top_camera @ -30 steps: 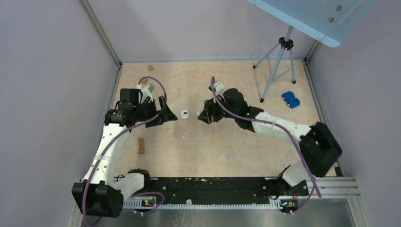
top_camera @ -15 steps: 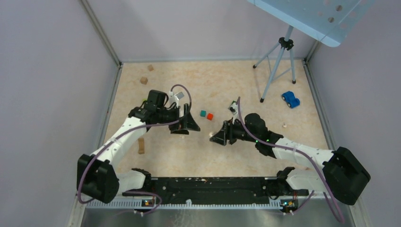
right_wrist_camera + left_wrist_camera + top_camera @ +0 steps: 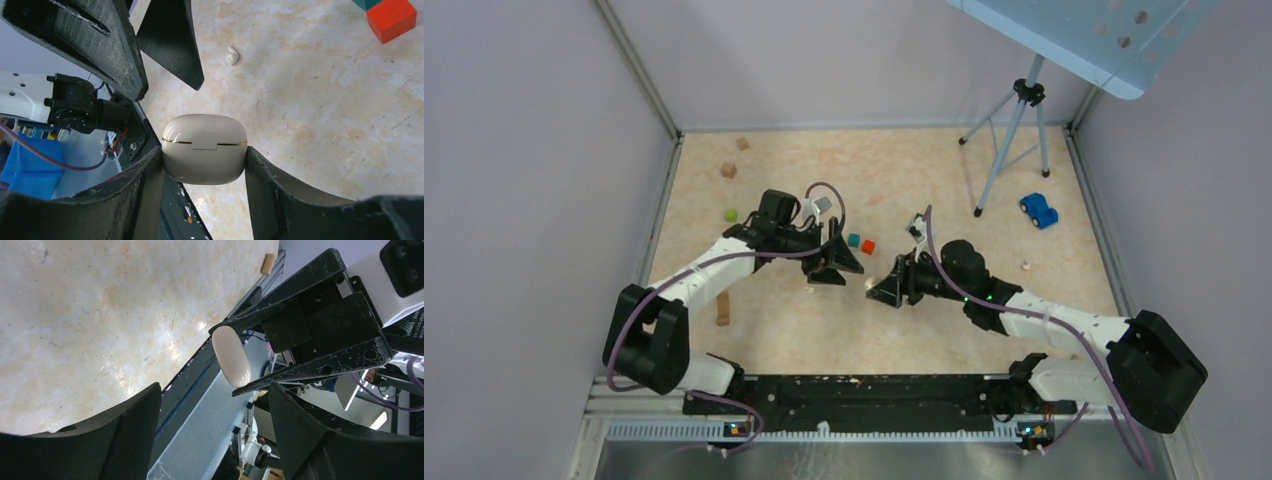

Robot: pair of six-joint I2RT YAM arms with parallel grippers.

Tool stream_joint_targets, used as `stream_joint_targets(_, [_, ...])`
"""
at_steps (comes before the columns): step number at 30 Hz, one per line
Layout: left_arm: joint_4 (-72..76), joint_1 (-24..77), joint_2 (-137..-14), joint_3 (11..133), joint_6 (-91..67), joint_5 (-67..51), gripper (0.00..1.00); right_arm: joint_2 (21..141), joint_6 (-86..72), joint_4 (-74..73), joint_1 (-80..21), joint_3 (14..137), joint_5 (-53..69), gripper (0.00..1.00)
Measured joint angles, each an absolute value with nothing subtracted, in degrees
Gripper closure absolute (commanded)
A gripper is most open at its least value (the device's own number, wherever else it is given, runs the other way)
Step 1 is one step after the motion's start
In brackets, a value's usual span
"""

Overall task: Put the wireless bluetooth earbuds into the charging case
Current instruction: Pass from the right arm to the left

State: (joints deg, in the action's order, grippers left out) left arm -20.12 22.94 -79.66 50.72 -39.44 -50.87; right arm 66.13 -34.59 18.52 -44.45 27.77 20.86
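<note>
The right fingers (image 3: 125, 200) are clamped on the case (image 3: 204, 148), one finger against each side. The case lid is closed, its seam faces the right wrist camera, and the case is held clear of the tabletop (image 3: 944, 170). The left fingers (image 3: 100, 440) stand apart with nothing between them. Their tips point at the case, near it but not touching.

A tripod (image 3: 1014, 130) stands at the far right, with a blue toy car (image 3: 1039, 210) near it. A red cube (image 3: 391, 19) and a teal cube (image 3: 853, 240) sit side by side beyond both sets of fingers. One earbud (image 3: 232, 55) lies on the tabletop close to the left fingertips.
</note>
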Motion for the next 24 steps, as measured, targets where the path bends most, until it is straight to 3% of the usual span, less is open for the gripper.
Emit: stream_joint_targets(24, [-10.5,27.7,-86.5,46.9,-45.0,-55.5,0.50,70.5,-33.2,19.2,-48.4,28.3,17.8,0.60])
